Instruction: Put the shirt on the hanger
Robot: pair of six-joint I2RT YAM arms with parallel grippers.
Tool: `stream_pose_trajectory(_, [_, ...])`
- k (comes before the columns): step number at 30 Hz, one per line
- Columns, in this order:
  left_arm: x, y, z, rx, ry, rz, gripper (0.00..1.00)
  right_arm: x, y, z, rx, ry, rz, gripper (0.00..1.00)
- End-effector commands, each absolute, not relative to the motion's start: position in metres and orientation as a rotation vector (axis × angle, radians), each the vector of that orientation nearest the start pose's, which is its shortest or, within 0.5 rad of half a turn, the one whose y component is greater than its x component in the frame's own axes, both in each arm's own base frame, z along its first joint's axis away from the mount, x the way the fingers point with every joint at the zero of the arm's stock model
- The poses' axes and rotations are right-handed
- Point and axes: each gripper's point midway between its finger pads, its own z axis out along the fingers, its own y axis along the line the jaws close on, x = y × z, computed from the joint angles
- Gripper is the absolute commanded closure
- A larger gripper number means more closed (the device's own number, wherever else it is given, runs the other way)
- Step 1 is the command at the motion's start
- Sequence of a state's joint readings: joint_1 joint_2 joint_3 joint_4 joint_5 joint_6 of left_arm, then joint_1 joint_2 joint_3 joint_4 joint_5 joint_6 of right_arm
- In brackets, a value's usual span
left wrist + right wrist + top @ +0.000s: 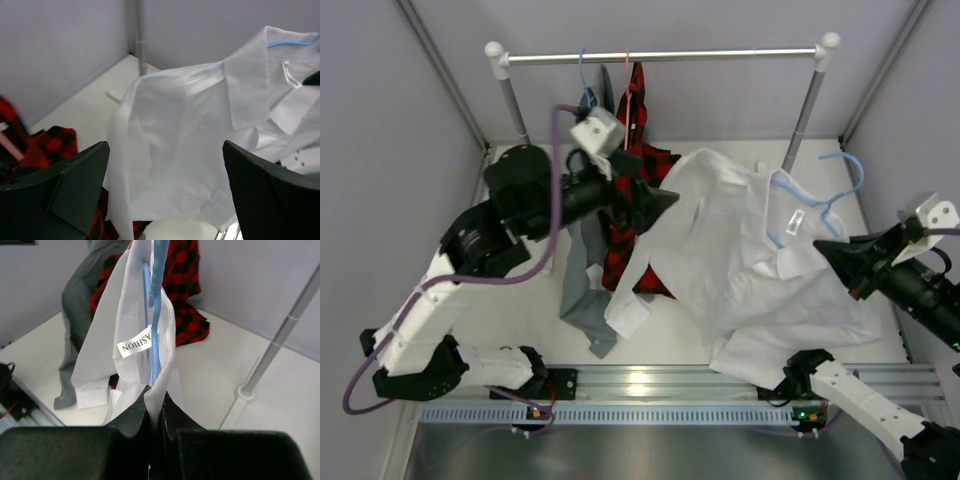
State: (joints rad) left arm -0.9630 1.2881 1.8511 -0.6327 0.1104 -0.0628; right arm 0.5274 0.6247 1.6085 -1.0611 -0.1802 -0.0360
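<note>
The white shirt (740, 260) hangs from my right gripper over the table's right half, its collar end lifted. The light blue wire hanger (823, 203) sits inside the collar, with its hook (856, 168) sticking out to the far right. My right gripper (827, 248) is shut on a fold of the collar (159, 387). The hanger wire (157, 315) runs down into that fold beside a neck label (135, 342). My left gripper (666, 200) hangs open at the shirt's left shoulder (180, 125), with nothing between its fingers (80, 185).
A clothes rail (660, 57) on two posts (808, 108) crosses the back. A red-and-black plaid shirt (632, 235) on a red hanger (627, 75) and a grey shirt (582, 290) on a blue hanger (584, 80) hang left of centre and drape onto the table under the white shirt's edge.
</note>
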Motion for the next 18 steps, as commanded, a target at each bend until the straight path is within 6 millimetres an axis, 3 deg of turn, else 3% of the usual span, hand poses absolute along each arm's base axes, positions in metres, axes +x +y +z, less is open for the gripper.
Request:
stream_pose_trajectory(1, [0.209, -0.218, 0.548, 0.291, 1.475, -0.723, 0.02, 0.149, 0.074, 0.473, -0.341, 1.623, 0.374, 1.0])
stream_pose_trajectory(2, [0.198, -0.192, 0.557, 0.241, 1.44, -0.722, 0.02, 0.157, 0.075, 0.477, -0.318, 1.635, 0.363, 1.0])
stream_pose_trajectory(3, [0.196, -0.18, 0.555, 0.214, 1.437, -0.701, 0.02, 0.168, 0.076, 0.477, -0.297, 1.656, 0.345, 1.0])
stream_pose_trajectory(4, [0.202, -0.168, 0.538, 0.183, 1.465, -0.626, 0.02, 0.185, 0.085, 0.478, -0.278, 1.69, 0.345, 1.0])
stream_pose_trajectory(5, [0.194, -0.146, 0.538, 0.138, 1.446, -0.604, 0.02, 0.194, 0.089, 0.478, -0.257, 1.707, 0.342, 1.0])
stream_pose_trajectory(7, [0.199, -0.123, 0.518, 0.094, 1.469, -0.487, 0.02, 0.219, 0.097, 0.483, -0.193, 1.722, 0.333, 1.0])
stream_pose_trajectory(8, [0.21, -0.112, 0.492, 0.051, 1.518, -0.363, 0.02, 0.227, 0.098, 0.487, -0.164, 1.712, 0.329, 1.0])
stream_pose_trajectory(9, [0.212, -0.099, 0.483, 0.019, 1.527, -0.301, 0.02, 0.244, 0.1, 0.495, -0.103, 1.686, 0.32, 1.0])
stream_pose_trajectory(11, [0.223, -0.079, 0.458, -0.056, 1.558, -0.119, 0.02, 0.26, 0.101, 0.504, -0.047, 1.658, 0.299, 1.0])
stream_pose_trajectory(14, [0.228, -0.063, 0.449, -0.127, 1.547, 0.006, 0.02, 0.292, 0.115, 0.516, -0.029, 1.642, 0.28, 1.0])
stream_pose_trajectory(18, [0.239, -0.043, 0.455, -0.232, 1.523, 0.045, 0.02, 0.336, 0.128, 0.517, -0.007, 1.665, 0.205, 1.0])
